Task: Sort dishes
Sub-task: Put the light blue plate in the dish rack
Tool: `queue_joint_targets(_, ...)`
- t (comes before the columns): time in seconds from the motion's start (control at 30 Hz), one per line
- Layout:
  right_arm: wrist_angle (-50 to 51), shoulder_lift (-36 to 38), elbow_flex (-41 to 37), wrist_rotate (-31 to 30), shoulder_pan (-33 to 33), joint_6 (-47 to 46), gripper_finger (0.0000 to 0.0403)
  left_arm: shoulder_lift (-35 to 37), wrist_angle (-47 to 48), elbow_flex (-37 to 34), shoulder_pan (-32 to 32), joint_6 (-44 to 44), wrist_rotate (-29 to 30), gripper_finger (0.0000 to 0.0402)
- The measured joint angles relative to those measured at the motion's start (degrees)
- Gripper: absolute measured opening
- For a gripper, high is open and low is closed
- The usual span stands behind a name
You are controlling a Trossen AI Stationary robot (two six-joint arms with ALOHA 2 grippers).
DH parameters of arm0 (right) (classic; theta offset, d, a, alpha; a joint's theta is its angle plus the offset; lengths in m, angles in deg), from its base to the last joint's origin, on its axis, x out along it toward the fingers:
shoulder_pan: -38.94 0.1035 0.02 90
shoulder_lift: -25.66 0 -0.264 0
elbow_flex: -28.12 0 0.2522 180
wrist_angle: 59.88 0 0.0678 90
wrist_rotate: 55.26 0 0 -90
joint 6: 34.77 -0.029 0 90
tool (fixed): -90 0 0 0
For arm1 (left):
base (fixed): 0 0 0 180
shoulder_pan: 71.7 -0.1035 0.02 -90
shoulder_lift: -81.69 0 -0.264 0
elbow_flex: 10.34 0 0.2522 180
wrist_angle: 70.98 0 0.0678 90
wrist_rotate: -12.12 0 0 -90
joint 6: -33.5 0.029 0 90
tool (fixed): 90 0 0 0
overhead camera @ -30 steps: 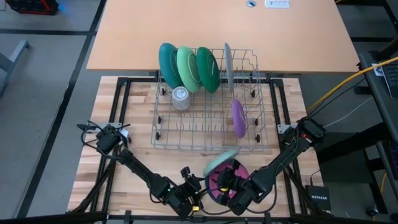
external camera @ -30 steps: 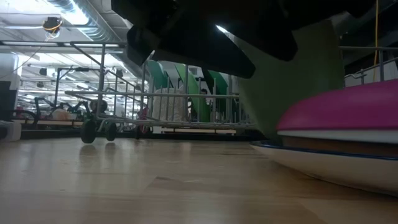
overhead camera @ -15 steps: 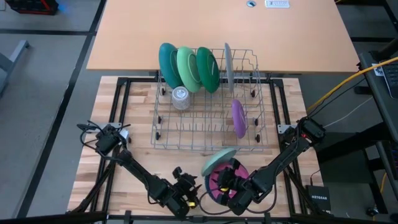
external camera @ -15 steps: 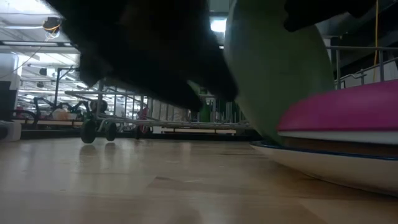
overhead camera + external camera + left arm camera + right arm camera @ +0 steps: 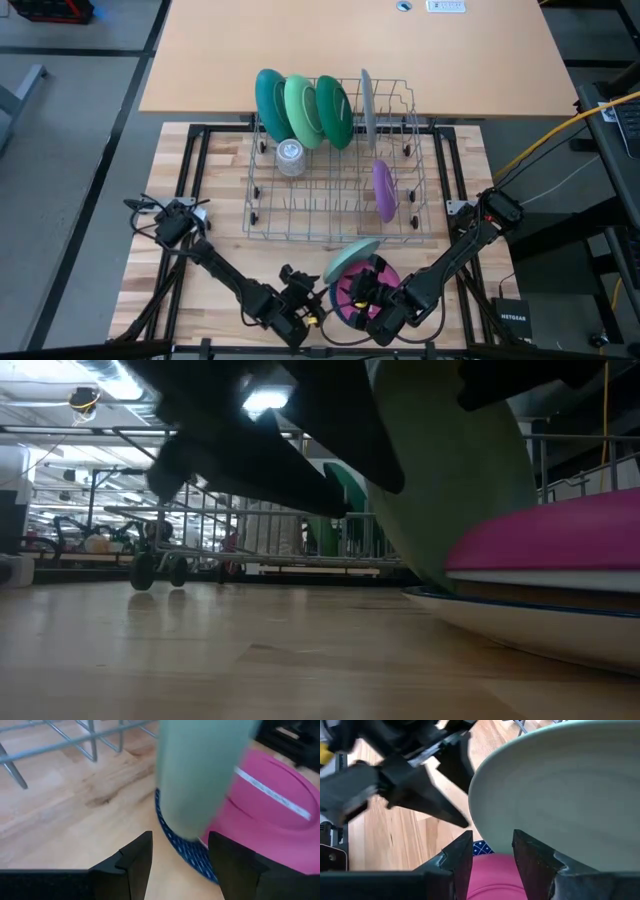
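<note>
— Right gripper [image 5: 362,290]?
— Low over the front edge of the light wooden tabletop [image 5: 220,260], fingers part open beside the face of a round pale green plastic plate [image 5: 352,257]; plate tilted up, leaning over the stack below.

— Stack?
— Round pink plastic plate [image 5: 372,290] on top, a white layer and a tan one under it in the low view, a round blue dotted plate [image 5: 187,854] at the bottom, resting flat on the tabletop near the front edge.

— Left gripper [image 5: 312,299]?
— Just beside the stack, toward the left front corner, fingers [image 5: 134,862] apart, nothing between them, pointed at the pale green plate's lower edge.

— Rest of the dishes?
— Standing on edge in the metal wire dish rack [image 5: 330,205] at the middle of the tabletop: teal round plate [image 5: 268,100], light green round plate [image 5: 300,110], dark green round plate [image 5: 334,110] side by side at the rack's far left corner, thin grey plate [image 5: 366,105] next to them, small purple plate [image 5: 383,190] toward the right side. Clear upturned glass [image 5: 289,156] near the rack's left side.
</note>
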Motion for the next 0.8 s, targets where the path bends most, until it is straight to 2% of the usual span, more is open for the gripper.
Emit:
queue_joint_targets(0.6, 0.1, 0.0, 0.0, 0.0, 0.0, 0.0, 0.0144, 0.0, -1.1, 0.0, -4.6, 1.1, 0.0, 0.0182)
queue_joint_targets(0.8, 0.3, 0.0, 0.0, 0.1, 0.0, 0.0, 0.0144, 0.0, -1.1, 0.0, -5.8, 1.1, -4.6, 0.0182)
